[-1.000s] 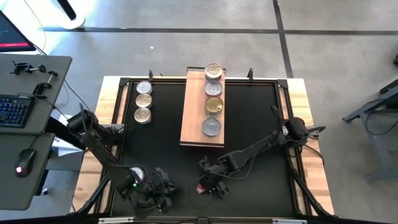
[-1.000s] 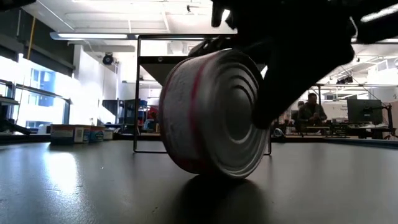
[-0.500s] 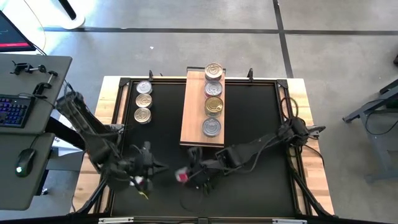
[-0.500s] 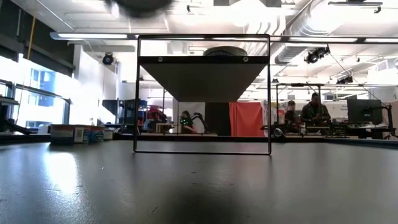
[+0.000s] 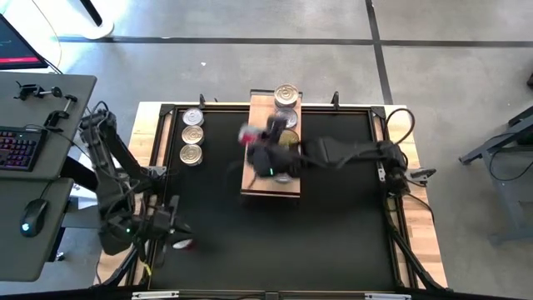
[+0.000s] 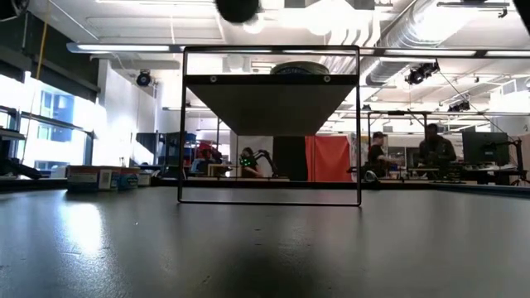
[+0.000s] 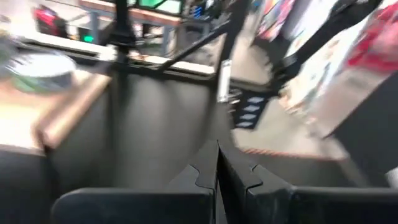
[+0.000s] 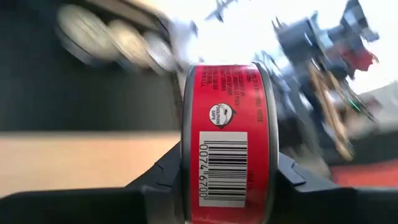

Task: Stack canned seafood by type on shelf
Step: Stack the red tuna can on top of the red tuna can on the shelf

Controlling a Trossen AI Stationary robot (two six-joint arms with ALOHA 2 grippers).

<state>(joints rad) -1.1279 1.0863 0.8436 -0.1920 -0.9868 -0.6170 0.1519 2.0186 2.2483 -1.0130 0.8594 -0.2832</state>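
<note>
Black desk carrying the wooden shelf at its far middle. Right hand over the shelf, its fingers clamped on a red-labelled tin held on edge, barcode facing the wrist camera. Further tins lie flat on the shelf, one at its far end. One silver and two gold-toned tins line up on the desk left of the shelf. Left hand near the desk's near-left corner, well apart from the shelf, fingers pressed together, holding nothing.

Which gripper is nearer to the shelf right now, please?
The right. The right gripper, holding a red tin, is over the shelf; the left gripper is at the table's near-left corner.
</note>
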